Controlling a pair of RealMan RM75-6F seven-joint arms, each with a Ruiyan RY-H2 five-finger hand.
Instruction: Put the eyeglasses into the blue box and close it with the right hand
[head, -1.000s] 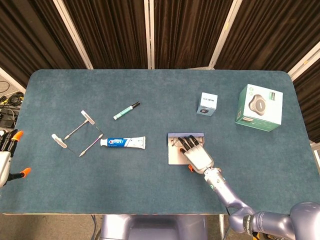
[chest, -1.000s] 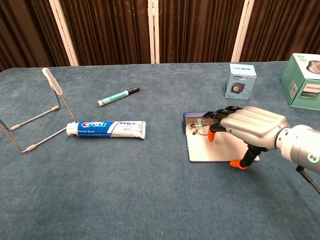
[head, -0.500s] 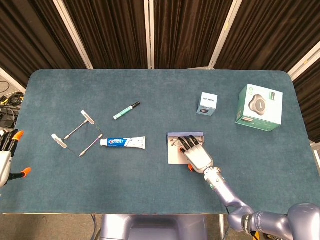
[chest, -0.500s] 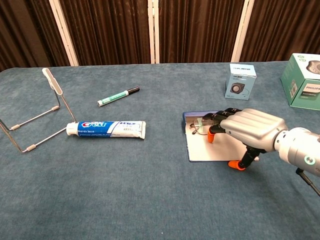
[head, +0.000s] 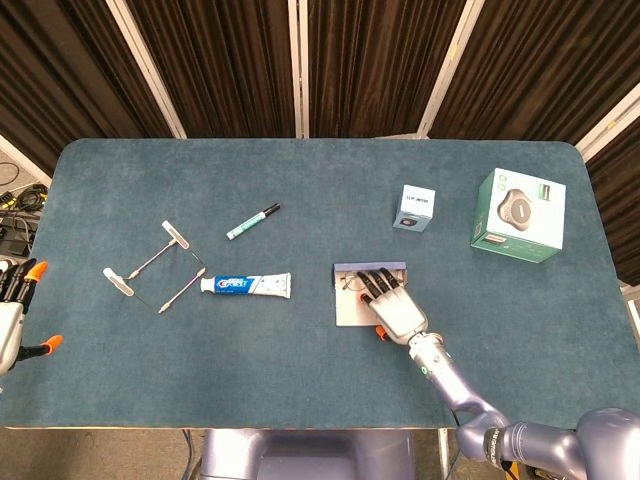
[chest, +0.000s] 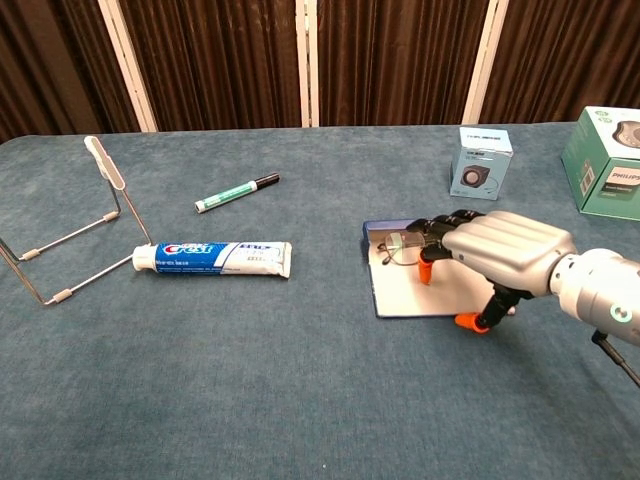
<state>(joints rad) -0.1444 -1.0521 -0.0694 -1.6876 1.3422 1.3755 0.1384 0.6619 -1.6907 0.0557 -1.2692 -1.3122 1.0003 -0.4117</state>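
At the far left edge of the head view the left hand (head: 12, 318) hung off the table (head: 320, 390), fingers loose, gripping nothing. A wire stand (chest: 70, 240) stood at left, the toothpaste (chest: 225, 258) just right of it, and a marker (chest: 236, 192) lay above, with bare cloth below them. Right of centre the box (chest: 415, 290) lay open; the right hand (chest: 495, 255) reached over it, thumb and forefinger tips at the open lid, nearer than the eyeglasses (chest: 400, 246) at the box's far edge. Whether it pinched the lid I cannot tell. Two cartons (head: 519, 215) stood at upper right, well apart.
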